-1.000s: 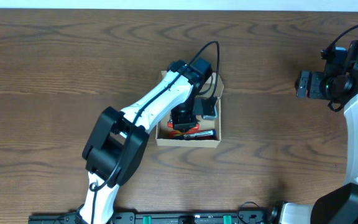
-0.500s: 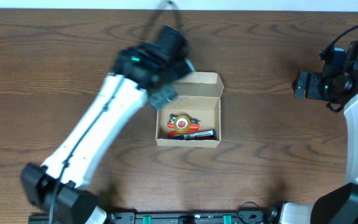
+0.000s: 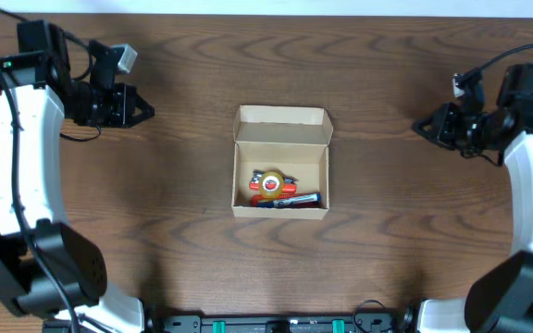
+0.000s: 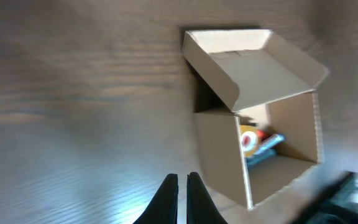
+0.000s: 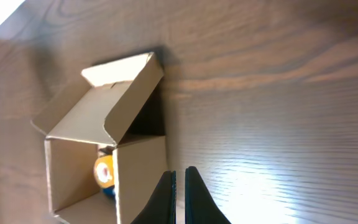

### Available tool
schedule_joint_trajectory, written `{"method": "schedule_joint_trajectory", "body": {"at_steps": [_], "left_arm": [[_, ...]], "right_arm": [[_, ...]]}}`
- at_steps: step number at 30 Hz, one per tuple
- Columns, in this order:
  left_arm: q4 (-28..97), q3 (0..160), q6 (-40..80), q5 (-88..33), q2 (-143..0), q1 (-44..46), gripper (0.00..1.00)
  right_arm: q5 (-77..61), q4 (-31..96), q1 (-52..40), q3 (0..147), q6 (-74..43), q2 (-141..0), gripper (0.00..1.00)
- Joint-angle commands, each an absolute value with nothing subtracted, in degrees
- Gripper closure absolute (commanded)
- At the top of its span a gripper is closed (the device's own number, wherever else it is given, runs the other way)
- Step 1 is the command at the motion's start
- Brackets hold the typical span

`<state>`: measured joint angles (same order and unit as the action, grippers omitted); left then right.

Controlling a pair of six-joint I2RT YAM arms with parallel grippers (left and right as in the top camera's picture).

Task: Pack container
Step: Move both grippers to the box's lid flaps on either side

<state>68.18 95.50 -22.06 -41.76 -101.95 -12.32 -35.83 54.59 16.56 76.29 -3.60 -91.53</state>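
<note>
Overhead, container [image 3: 282, 129] lies 4 o'clock from left pincer [image 3: 144, 112], 8 o'clock from right pincer [image 3: 420, 125], seemingly equidistant; both narrow, empty.

both arms are built of long white links with bulky black joints. the left arm [image 3: 21, 157] and the right arm [image 3: 526, 190] each carry a thin black cable and a small green light near the wrist. the left claw [image 3: 146, 112] and right claw [image 3: 421, 124] are black, with dark, tapered fingers [image 4: 169, 196].
</note>
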Motion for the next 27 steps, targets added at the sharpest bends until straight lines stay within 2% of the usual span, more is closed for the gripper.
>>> {"method": "schedule_joint_trajectory", "body": {"at_steps": [1,16,27], "left_arm": [[67.6,92.5,-23.1,-50.5,-107.0,-12.4,0.94],[65.7,90.6,-23.7,-61.3,-125.5,-9.9,0.94],[63.1,90.6,-21.9,-61.6,-131.6,-4.2,0.94]], "right_arm": [[-40.8,54.6,14.7,75.5,-6.2,-96.0,0.99],[-49.7,49.8,7.0,75.5,-8.4,-114.9,0.99],[-51.2,43.1,1.7,75.5,-12.9,-120.4,0.99]]}}
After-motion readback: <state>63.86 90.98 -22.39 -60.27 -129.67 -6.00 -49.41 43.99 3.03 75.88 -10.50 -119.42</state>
